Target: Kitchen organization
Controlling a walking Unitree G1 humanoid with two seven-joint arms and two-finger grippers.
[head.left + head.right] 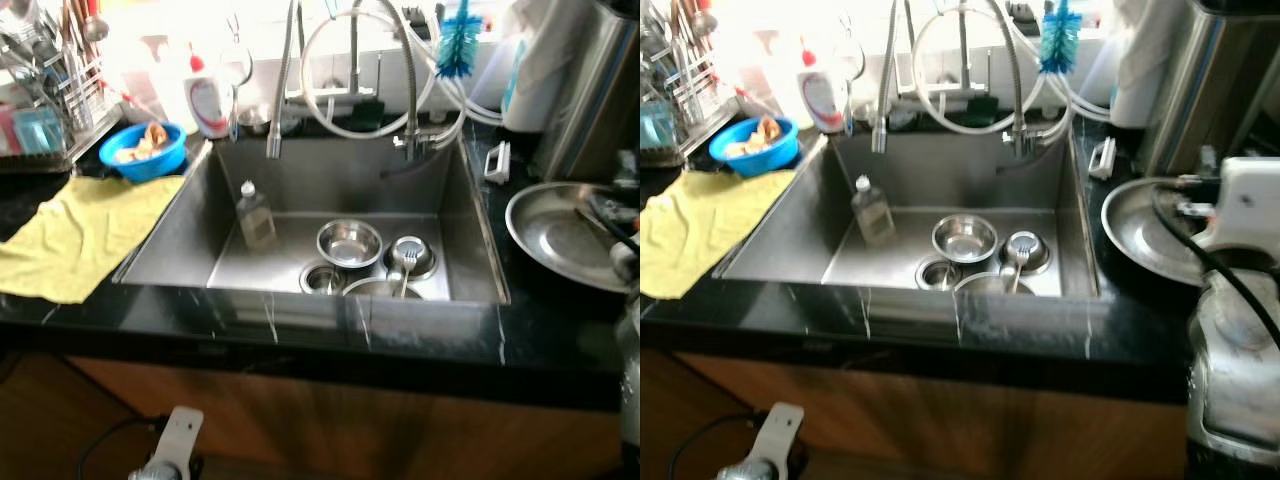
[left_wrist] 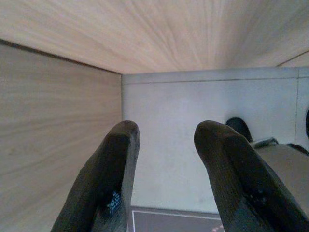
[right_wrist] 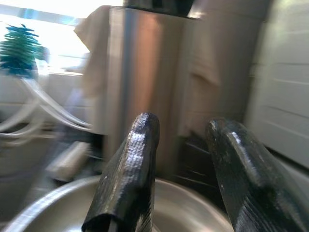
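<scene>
Counter: black, marbled, sink sunk in its middle.
Sink: steel bowl and bottle inside.
Steel plate: counter's right edge.
Yellow cloth: left edge.
Right gripper: above plate, jaws apart, empty.
Left gripper: low by cabinet, jaws apart, empty.

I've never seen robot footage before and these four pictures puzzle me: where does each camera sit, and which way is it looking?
Left eye view: on the head, looking forward and down at the sink; the left arm shows low.
Right eye view: the other eye, same sink scene; the right arm shows by the steel plate.
Left wrist view: on the left wrist, along the open left gripper down toward the pale floor beside wooden cabinet panels.
Right wrist view: on the right wrist, along the open right gripper over that plate; shares the blue brush with both eyes.
</scene>
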